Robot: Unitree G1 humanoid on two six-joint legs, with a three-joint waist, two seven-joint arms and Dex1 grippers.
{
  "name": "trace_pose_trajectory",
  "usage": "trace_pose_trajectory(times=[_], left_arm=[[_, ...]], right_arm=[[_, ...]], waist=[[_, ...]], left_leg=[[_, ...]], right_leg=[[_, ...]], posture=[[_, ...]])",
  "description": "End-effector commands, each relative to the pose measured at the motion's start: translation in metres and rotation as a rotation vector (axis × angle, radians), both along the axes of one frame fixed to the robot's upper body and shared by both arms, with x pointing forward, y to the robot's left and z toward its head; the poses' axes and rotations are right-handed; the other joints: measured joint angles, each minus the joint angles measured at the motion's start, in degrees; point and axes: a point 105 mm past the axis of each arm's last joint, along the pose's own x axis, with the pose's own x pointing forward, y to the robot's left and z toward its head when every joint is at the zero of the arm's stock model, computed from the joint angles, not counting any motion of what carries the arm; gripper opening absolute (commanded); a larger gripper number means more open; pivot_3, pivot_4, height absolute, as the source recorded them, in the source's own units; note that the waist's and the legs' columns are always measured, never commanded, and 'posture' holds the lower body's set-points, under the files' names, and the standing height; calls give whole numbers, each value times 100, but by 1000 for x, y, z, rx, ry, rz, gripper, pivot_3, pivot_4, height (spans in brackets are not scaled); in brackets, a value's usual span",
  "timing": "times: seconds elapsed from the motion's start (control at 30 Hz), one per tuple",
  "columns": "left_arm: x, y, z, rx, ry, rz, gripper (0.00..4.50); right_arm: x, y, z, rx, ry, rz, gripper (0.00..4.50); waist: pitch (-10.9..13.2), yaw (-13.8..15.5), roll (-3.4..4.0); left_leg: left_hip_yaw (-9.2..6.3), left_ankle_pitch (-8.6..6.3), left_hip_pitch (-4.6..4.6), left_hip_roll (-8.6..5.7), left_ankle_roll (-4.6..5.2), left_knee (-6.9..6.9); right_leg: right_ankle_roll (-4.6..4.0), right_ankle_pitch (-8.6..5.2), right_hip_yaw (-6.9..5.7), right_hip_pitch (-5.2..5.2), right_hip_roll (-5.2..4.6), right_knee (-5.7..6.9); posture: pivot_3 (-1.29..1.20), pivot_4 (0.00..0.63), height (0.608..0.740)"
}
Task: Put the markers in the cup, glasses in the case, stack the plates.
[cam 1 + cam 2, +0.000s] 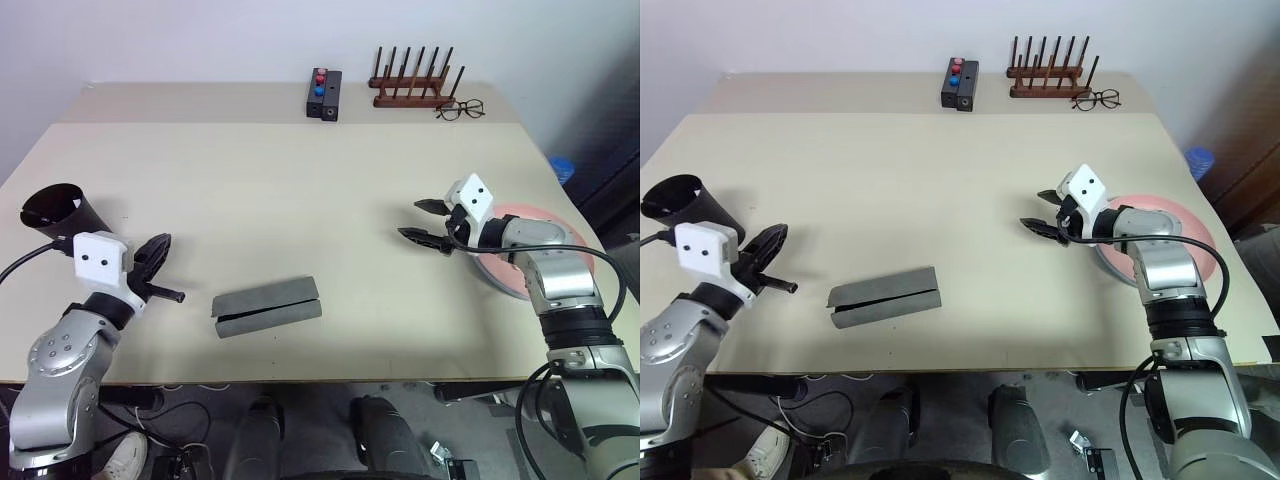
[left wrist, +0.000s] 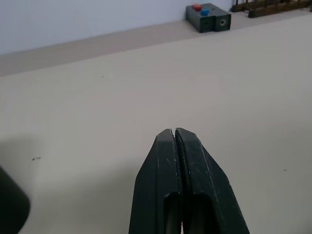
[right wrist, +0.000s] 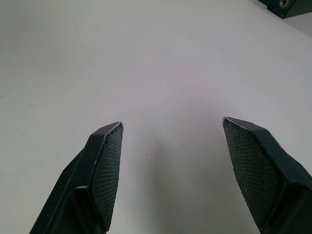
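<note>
On the table's near left edge, in the left eye view, the left claw [image 1: 160, 262] is being carried low with its fingers pressed together; a thin dark stick juts out beside it, and whether this is a marker cannot be told. The cup [image 1: 62, 215] is lying tilted just behind and outside this claw, mouth up and away. The case [image 1: 267, 307], almost closed, is sitting just inward of it, toward the table [image 1: 300, 180] middle. Farther across, the right claw [image 1: 428, 224] is being held spread and empty above bare table, with the pink plate [image 1: 545, 250] lying just behind it under the forearm; a blue plate cannot be made out.

In the right eye view, the same layout is being shown: the button box [image 1: 960, 85], the peg rack [image 1: 1048, 72] and the clear spectacles [image 1: 1097, 99] are standing well beyond both claws at the far edge. No sunglasses can be made out.

In the left wrist view, the shut fingers [image 2: 165, 190] are being pointed across bare table toward the box.

In the right wrist view, the spread pads [image 3: 109, 170] are being held over empty tabletop.

Judged from this, the marker step is being finished or has just ended. Next, the cup probably needs checking, and the right claw likely needs turning back toward the plate.
</note>
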Motion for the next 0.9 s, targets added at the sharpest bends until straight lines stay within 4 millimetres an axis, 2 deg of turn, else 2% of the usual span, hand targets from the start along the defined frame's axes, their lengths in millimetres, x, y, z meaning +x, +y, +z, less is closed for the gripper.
trace_pose_trajectory(times=[0.03, 0.4, 0.6, 0.9], left_arm=[[3, -2, 8, 15, -38, -2, 0], [10, -7, 4, 13, -39, -19, 0], [13, -7, 9, 16, -47, -24, 0], [12, -6, 9, 21, -49, -16, 0]], right_arm=[[0, 0, 14, 6, -53, -5, 3292], [-3, 3, 15, 16, -63, -22, 3292], [-3, 2, 15, 15, -65, -37, 3292], [-2, 11, 10, 37, -58, -30, 3292]], waist=[[0, -3, 0], [0, 4, 0], [0, -2, 0], [0, -5, 0]], left_leg=[[0, 0, 0, 0, 0, 0], [0, 0, -1, 0, 0, -1], [0, 0, -1, 0, 0, -1], [0, 0, -1, 0, 0, -1]], right_leg=[[0, 0, 0, 0, 0, 0], [0, 0, 0, -2, 0, 0], [0, 0, 0, -2, 0, 0], [0, 0, 0, -2, 0, 0]], posture=[[0, 150, 740], [0, 150, 740], [0, 150, 740], [0, 150, 740]])
